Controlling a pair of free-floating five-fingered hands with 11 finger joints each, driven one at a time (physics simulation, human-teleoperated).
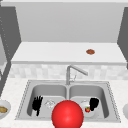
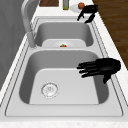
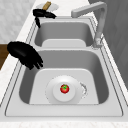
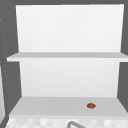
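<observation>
My left hand [image 1: 37,103] hangs over the left basin [image 1: 47,91] with straight fingers pointing down, holding nothing; in the left side view the left hand [image 2: 102,67] hovers by that basin's front wall, away from the drain [image 2: 50,89]. My right hand [image 1: 94,103] hovers over the right basin, fingers relaxed and empty, just beside a white plate [image 3: 75,96] that carries a small red tomato [image 3: 64,88]. In the right side view the right hand [image 3: 25,53] is above the basin's front rim, apart from the plate. A large red ball [image 1: 67,114] shows in front of the front camera.
The faucet [image 1: 72,72] rises behind the divider, spout toward the right basin. A bowl with food [image 1: 3,108] sits on the left counter. A brown round item [image 4: 91,105] lies on the lower shelf. A bottle [image 2: 65,3] stands on the right counter.
</observation>
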